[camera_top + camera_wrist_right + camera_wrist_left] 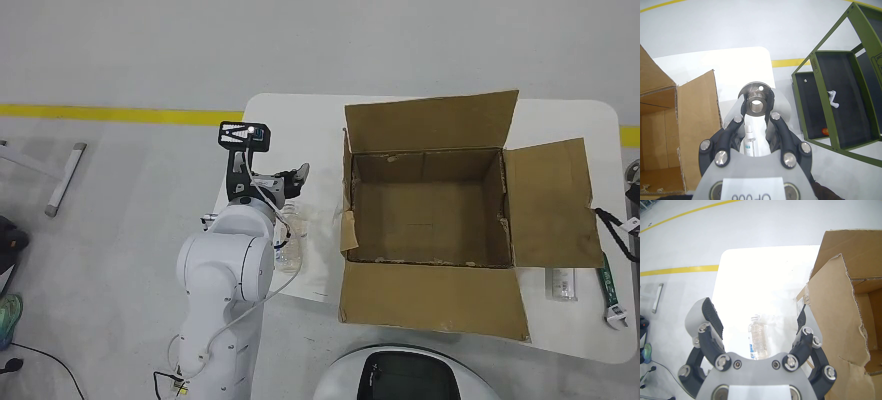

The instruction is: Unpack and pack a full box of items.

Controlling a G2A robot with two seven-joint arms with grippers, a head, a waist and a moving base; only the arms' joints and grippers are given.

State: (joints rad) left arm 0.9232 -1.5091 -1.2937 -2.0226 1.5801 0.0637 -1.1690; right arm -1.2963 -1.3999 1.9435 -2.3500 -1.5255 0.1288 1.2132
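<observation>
Box [430, 215] of brown cardboard stands open about the middle of the white surface [300, 130]. Its four flaps are folded outward, and the inside shows only bare cardboard. The flap on the robot's left side has a torn, uneven edge.

Just beside that left side, a clear plastic bottle [758, 340] lies on the surface. The left jaws hang above this bottle, spread wide, one pad on each side of it. They do not touch the bottle.

On the other side of the box, past the right flap, the right jaws are closed on a metal ring part [755, 105] with a round hole through it. Under them a small spray bottle [749, 141] lies on the surface, near the box's right front corner. A wrench with a green handle [612, 298] lies just beside it, close to the edge of the surface.

Further to the right, a green metal rack [831, 106] stands on the floor.
</observation>
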